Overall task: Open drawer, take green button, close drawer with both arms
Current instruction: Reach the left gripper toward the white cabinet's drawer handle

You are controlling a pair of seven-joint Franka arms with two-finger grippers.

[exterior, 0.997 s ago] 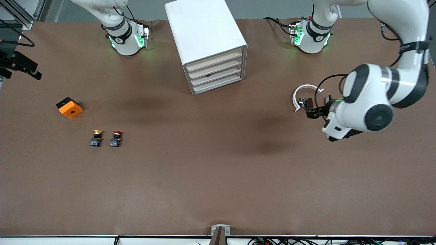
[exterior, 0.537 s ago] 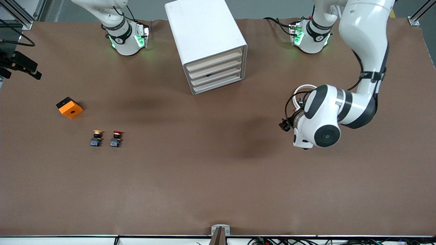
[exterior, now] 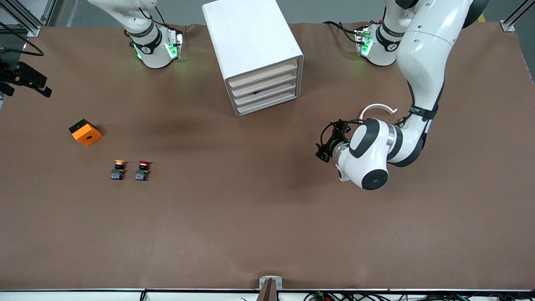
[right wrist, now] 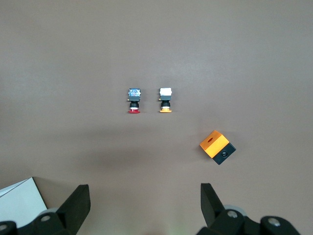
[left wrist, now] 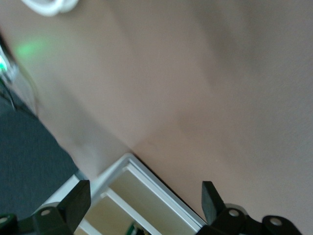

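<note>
Brown matte table (exterior: 250, 217), four closed drawers, both jaws spread.

The tall white plastic cabinet (exterior: 250, 46) stands between the arm bases, pale cream drawer fronts (exterior: 264, 88) flush; something green glints inside in the left wrist view. Left gripper (left wrist: 146, 208) hovers over bare table near a white curved hook (exterior: 378, 109). Right gripper (right wrist: 145, 205) hangs high, empty.

Four shallow cream-fronted drawers (exterior: 264, 87) are stacked, all pushed in, in a tall white cabinet (exterior: 246, 37) set between the arms' bases.
</note>
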